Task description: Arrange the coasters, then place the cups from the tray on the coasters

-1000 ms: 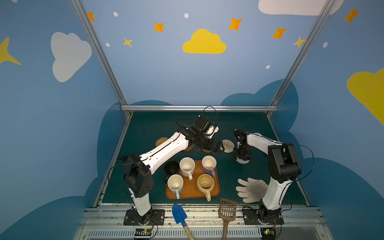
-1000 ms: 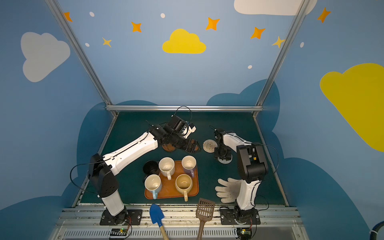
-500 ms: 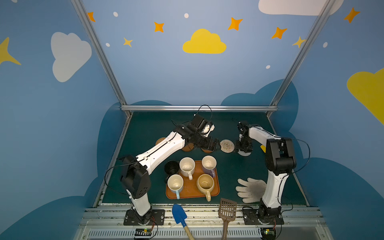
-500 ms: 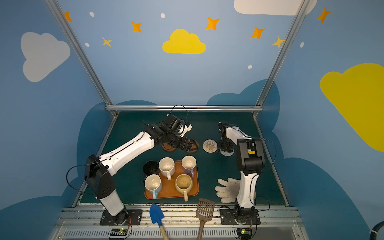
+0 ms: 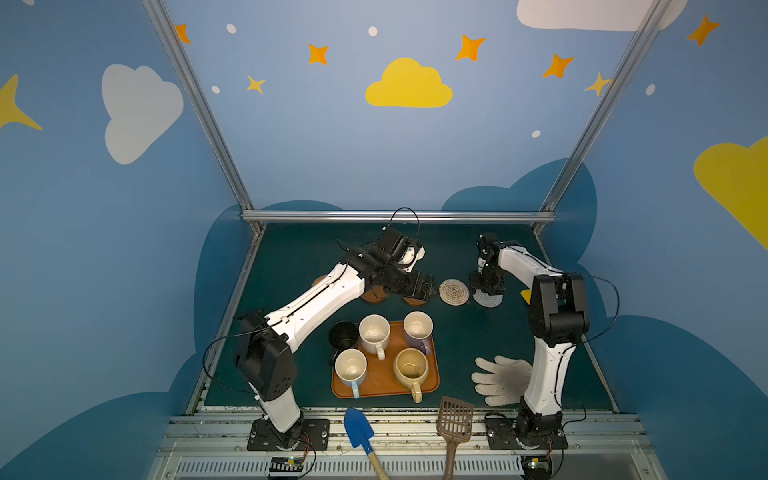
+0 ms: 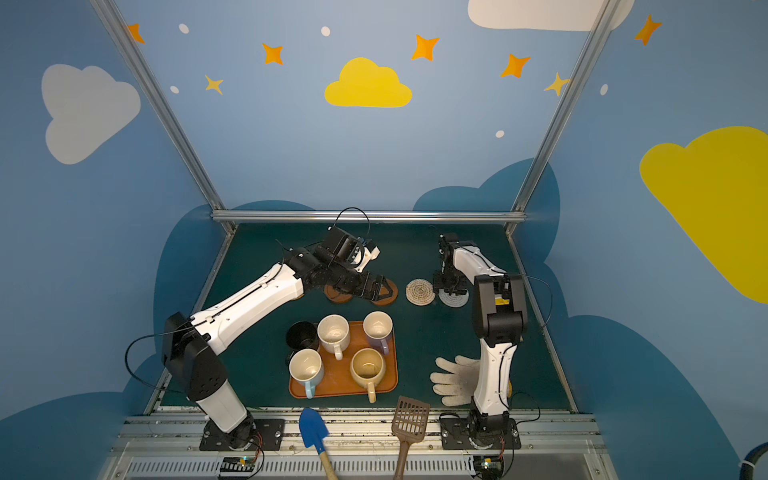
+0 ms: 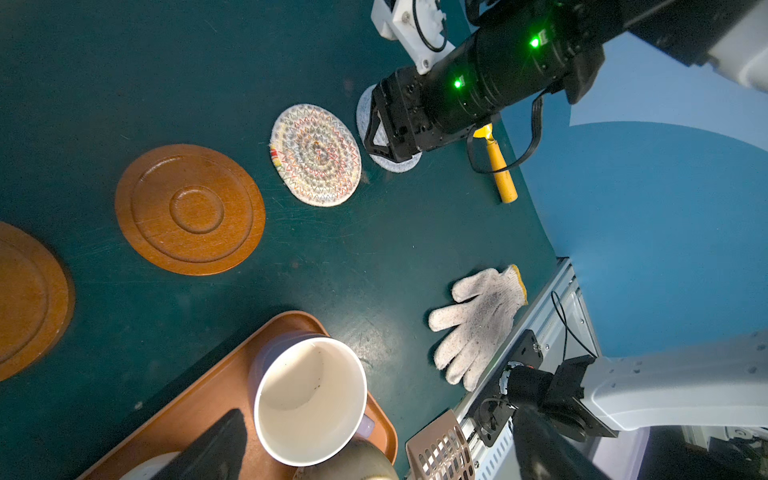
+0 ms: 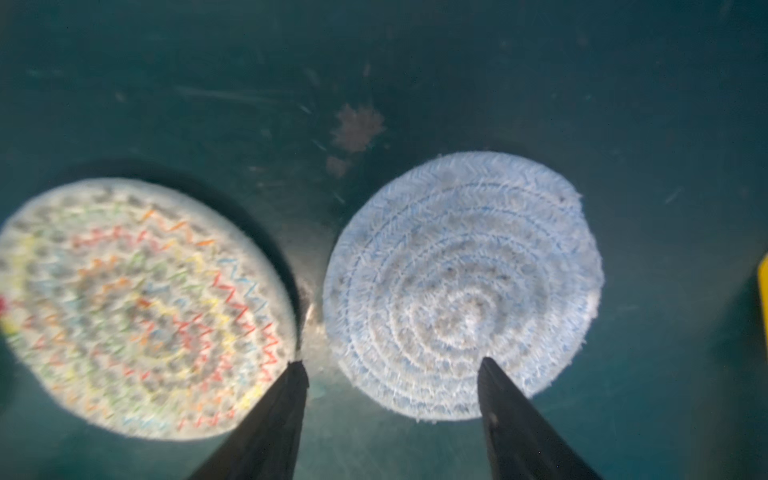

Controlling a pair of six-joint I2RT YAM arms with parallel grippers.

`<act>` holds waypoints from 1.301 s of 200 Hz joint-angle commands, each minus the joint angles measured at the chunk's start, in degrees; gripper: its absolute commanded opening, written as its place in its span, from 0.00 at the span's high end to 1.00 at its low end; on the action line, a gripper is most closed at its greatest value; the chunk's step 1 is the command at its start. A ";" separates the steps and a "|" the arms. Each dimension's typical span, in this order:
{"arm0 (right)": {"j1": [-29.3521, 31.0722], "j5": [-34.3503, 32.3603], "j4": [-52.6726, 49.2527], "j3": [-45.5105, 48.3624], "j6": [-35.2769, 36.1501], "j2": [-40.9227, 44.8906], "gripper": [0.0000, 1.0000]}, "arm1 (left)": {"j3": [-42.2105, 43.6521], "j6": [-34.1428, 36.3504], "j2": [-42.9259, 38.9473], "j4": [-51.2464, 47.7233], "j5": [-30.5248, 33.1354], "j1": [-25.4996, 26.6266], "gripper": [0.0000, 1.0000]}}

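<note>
**Desk:** Five coasters, how did they lie?

**Me:** I saw them flat in one row running left to right across the middle of the table. From the left came the rattan coaster, mostly behind my left arm, then the first wooden coaster and the second wooden coaster. After those came the cream rope coaster and the grey-white rope coaster. The two rope ones lay just apart.

**Desk:** And the grippers?

**Me:** The left gripper hung over the wooden pair, jaws wide apart and empty. The right gripper pointed straight down with its jaws apart. One tip was in the gap between the rope coasters and the other over the grey-white one's edge.

**Desk:** What about the tray?

**Me:** The tray sat near the front edge, centred. On it stood the speckled white cup, the lavender cup, the light blue cup and the tan-yellow cup, all upright. Their handles pointed roughly toward the front edge. The black cup stood at the tray's far left corner, and I couldn't tell whether it was on or off.

**Desk:** Any clutter?

**Me:** A white glove lay by the right arm's base. A blue trowel and a brown slotted scoop were at the front edge. A yellow-handled tool lay beside the grey-white coaster.
</note>
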State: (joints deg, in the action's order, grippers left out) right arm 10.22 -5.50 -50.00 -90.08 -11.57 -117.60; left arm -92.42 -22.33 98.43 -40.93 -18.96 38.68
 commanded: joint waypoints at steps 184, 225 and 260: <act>16.67 22.94 3.14 23.45 -16.75 46.48 0.14 | 13.80 -8.44 -29.29 -15.43 10.30 -8.99 0.09; 27.26 18.29 6.99 30.86 -20.35 48.08 0.25 | 19.82 -9.87 -32.86 -17.50 15.43 -8.97 0.11; 32.04 16.85 8.89 32.69 -20.45 45.58 0.34 | 22.86 -9.87 -34.12 -23.78 21.46 -9.23 0.24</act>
State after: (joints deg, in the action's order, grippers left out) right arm 40.03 14.00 -43.46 -58.00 -30.92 -70.65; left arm -71.20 -31.55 65.58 -59.35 -2.66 29.65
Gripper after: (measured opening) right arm 0.690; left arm 0.798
